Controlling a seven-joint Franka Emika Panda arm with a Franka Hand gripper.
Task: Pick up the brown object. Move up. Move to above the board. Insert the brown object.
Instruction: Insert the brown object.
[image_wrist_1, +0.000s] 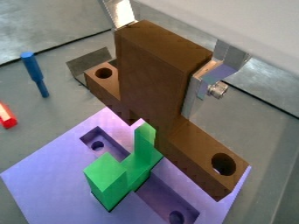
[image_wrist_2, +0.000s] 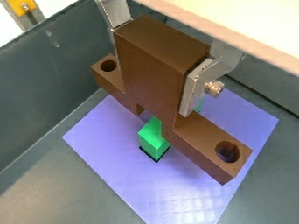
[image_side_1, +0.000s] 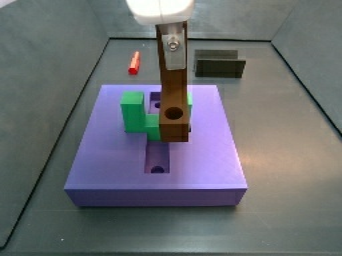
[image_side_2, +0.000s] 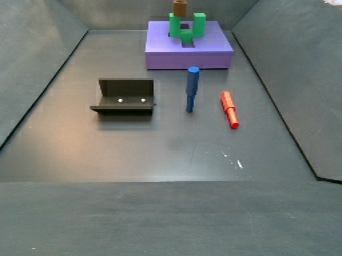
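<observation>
My gripper (image_wrist_1: 163, 52) is shut on the brown object (image_wrist_1: 158, 83), gripping its upright part from both sides; this also shows in a wrist view (image_wrist_2: 158, 57). The brown object's crossbar with round holes (image_wrist_2: 222, 150) hangs directly over the lavender board (image_wrist_2: 111, 149), next to the green block (image_wrist_2: 152, 138). In a side view the gripper (image_side_1: 171, 42) holds the brown object (image_side_1: 174, 105) upright over the board (image_side_1: 201, 160), with its lower end at the central slot beside the green block (image_side_1: 134, 112). I cannot tell whether it touches the board. It shows far off in a side view (image_side_2: 179, 9).
A dark fixture (image_side_2: 124, 97) stands on the floor away from the board (image_side_2: 187, 50); it also shows in a side view (image_side_1: 218, 65). A blue bar (image_side_2: 193, 88) stands upright and a small red bar (image_side_2: 231, 108) lies near it. Grey bin walls surround the floor.
</observation>
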